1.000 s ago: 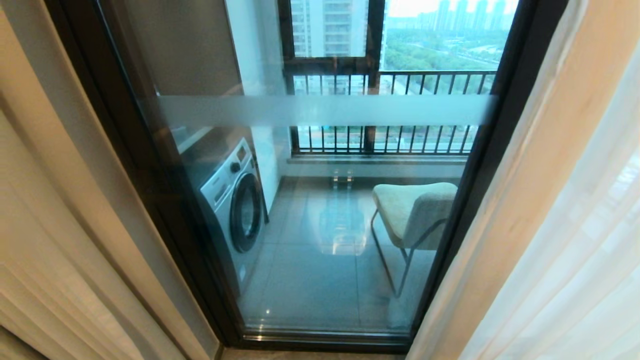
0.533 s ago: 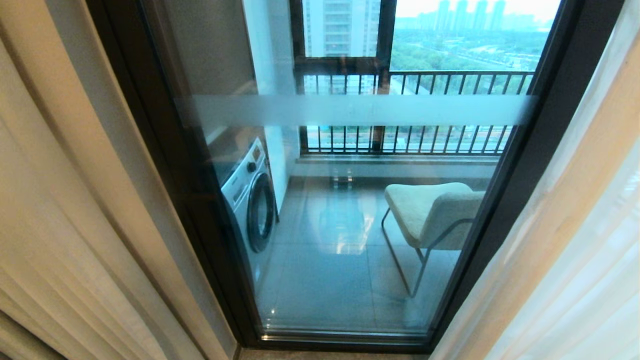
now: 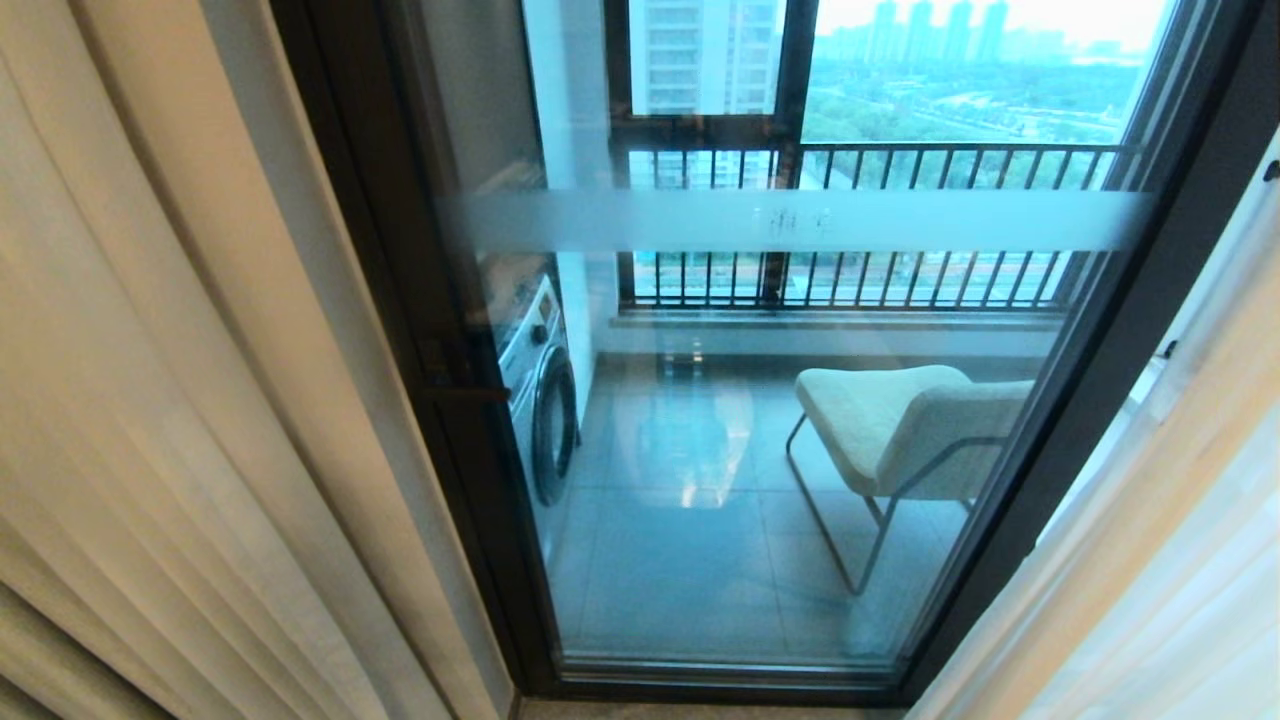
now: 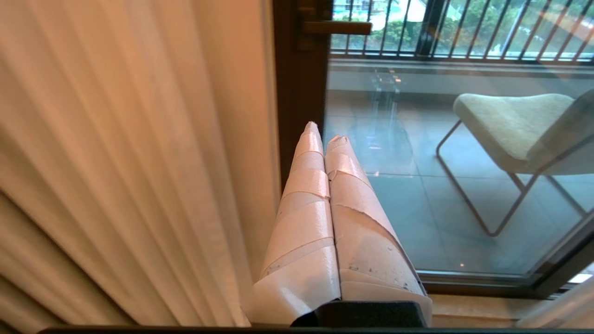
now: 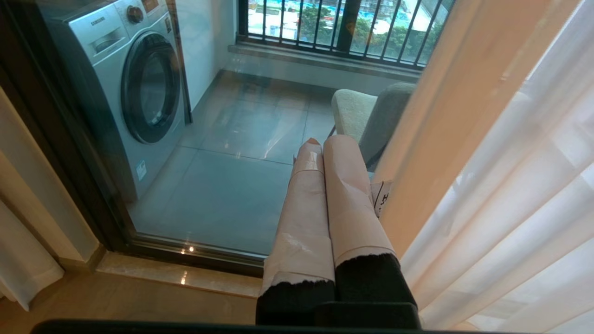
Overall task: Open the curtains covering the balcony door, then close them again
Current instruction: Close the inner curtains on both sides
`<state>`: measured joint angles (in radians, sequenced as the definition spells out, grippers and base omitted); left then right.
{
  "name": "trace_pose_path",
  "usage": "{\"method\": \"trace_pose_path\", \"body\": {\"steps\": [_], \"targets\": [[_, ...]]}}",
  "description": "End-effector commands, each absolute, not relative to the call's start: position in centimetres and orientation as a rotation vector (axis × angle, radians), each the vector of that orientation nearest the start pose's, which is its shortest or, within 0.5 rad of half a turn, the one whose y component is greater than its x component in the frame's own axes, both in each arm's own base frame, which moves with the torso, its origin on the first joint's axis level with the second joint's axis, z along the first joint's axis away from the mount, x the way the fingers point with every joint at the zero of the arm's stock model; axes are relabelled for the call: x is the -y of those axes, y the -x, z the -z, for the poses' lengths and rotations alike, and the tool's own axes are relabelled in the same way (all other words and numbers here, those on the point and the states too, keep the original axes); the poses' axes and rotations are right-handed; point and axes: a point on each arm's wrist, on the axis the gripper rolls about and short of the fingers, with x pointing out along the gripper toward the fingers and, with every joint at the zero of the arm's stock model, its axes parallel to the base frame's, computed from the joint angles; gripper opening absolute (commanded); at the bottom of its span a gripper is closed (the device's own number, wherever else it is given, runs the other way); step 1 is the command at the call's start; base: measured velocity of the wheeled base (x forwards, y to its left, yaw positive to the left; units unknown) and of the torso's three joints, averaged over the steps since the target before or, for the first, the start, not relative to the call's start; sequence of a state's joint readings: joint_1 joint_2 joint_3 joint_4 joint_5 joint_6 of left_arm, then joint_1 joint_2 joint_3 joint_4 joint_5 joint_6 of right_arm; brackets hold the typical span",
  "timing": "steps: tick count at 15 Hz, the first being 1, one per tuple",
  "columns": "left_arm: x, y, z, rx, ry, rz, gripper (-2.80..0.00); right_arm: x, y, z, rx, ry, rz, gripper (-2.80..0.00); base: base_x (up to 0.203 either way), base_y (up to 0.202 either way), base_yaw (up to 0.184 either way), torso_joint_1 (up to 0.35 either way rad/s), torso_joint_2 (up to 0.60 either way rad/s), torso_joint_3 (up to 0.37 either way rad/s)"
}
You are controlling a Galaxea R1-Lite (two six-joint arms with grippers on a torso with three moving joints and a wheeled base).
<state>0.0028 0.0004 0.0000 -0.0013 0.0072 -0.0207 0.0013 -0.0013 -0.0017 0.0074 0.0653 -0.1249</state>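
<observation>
Both grippers held shut and empty before the balcony door (image 3: 800,420)

The left gripper (image 4: 323,139) is pointed beside the cream curtains (image 3: 150,400); the right gripper (image 5: 323,141) beside the sheers (image 5: 510,195); the curtains are drawn aside.

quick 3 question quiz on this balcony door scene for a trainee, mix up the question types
1. True or false: the curtains hang drawn aside, leaving the balcony door glass uncovered.
2. Which appliance stands behind the glass, on the robot's left? A) washing machine B) fridge C) oven
3. Fill in: the left gripper and right gripper both have fingers pressed ____, holding nothing.

Key: 1 true; 2 A; 3 shut
</observation>
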Motion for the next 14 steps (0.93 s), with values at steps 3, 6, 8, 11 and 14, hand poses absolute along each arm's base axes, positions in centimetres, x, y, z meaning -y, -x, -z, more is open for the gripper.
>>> {"method": "trace_pose_path", "body": {"steps": [3, 6, 8, 11, 14], "targets": [[-0.01, 2.27, -7.57, 0.001, 0.021, -0.011, -2.80, -0.14, 2.30, -7.51, -0.002, 0.126, -0.068, -2.80, 0.000, 0.187, 0.000, 0.002, 0.00, 0.001], [-0.01, 2.28, -7.56, 0.002, 0.021, -0.011, -2.80, -0.14, 2.30, -7.51, -0.002, 0.126, -0.068, -2.80, 0.000, 0.144, 0.000, 0.003, 0.00, 0.005], [-0.01, 2.28, -7.56, 0.001, 0.021, -0.011, -2.80, -0.14, 2.30, -7.51, -0.002, 0.126, -0.068, -2.80, 0.000, 0.000, 0.000, 0.000, 0.00, 0.000], [-0.01, 2.27, -7.58, 0.002, 0.023, -0.011, -2.80, -0.14, 2.30, -7.51, -0.002, 0.126, -0.068, -2.80, 0.000, 0.000, 0.000, 0.000, 0.00, 0.000], [-0.01, 2.28, -7.56, 0.002, 0.019, -0.011, -2.80, -0.14, 2.30, -7.51, -0.002, 0.126, -0.068, -2.80, 0.000, 0.000, 0.000, 0.000, 0.00, 0.000]]}}
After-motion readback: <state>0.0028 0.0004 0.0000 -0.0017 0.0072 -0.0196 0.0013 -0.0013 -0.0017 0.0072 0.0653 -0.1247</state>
